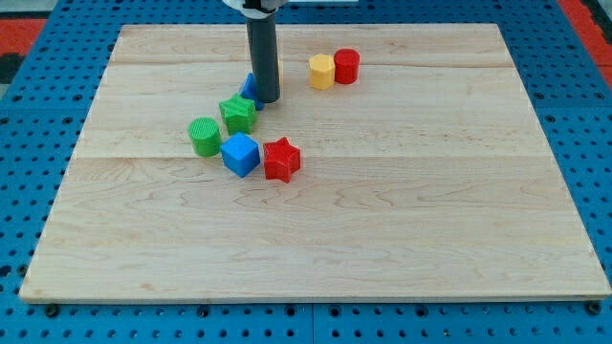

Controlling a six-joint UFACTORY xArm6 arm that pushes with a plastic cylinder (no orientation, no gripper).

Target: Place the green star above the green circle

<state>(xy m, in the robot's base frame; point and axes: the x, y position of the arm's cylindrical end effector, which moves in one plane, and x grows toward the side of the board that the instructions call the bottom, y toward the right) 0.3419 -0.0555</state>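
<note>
Board: wooden board (382, 239) fills the view, its near edge closest to the camera, resting on a blue pegboard surface (29, 191) that shows around it.
Rod: dark rod (263, 57) comes down from the view's top, upright, and my tip (266, 99) sits on the wood at the upper middle-left.
Jaws: none on this arm, just a plain rod end, so nothing spreads, presses or pinches.
Green star: green star (237, 114) lies just below and to the view's left of my tip, very close; whether they touch I cannot tell.
Green circle: green circle (204, 136) sits lower left of the star, just beside it.
Blue cube: blue cube (240, 154) lies right of the circle, below the star.
Red star: red star (281, 159) is just beside the cube, on its right.
Hidden blue block: another blue block (250, 87) peeks out left of the rod, shape unclear.
Yellow block: yellow block (321, 71), looks hexagonal, sits right of the rod.
Red cylinder: red cylinder (346, 66) touches the yellow block's right side.
Writing: no readable lettering shows anywhere.
</note>
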